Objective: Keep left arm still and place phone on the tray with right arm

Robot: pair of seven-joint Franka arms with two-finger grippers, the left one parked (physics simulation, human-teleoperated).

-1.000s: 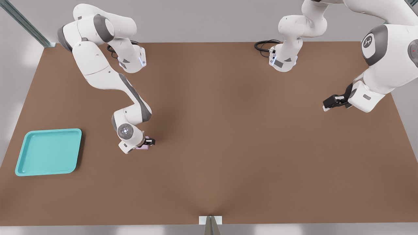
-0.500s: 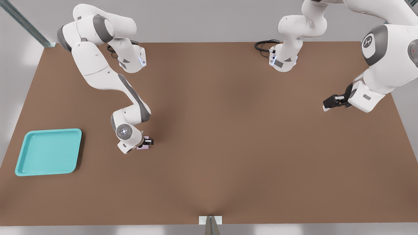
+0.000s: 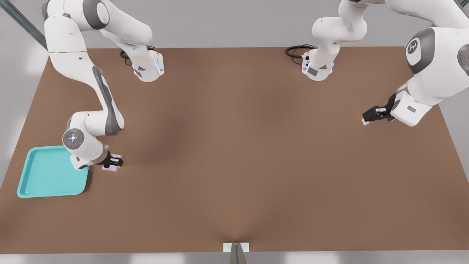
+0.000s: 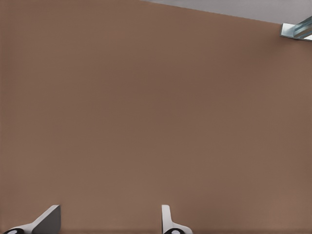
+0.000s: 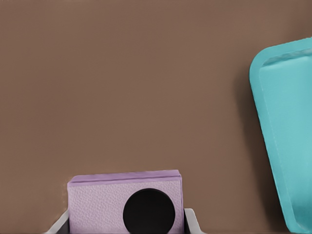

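The pale lilac phone [image 3: 112,165] is held in my right arm's gripper [image 3: 114,162], which is shut on it just off the turquoise tray's [image 3: 44,183] right rim in the front view. The arm's lit wrist disc [image 3: 73,138] hangs over the tray's upper right corner. In the right wrist view the phone [image 5: 97,204] fills the space between the two fingers, one black lens showing, and the tray [image 5: 287,136] lies beside it over brown table. The left arm [image 3: 428,62] stays at the front view's right.
A brown table [image 3: 256,165] carries everything. Two arm bases [image 3: 148,68] [image 3: 317,68] with black cables stand at its far edge. A small white bracket [image 3: 236,247] sits at the near edge.
My right arm has swung toward the front view's left, carrying the phone from mid-table to just beside the tray. The left arm has not moved.
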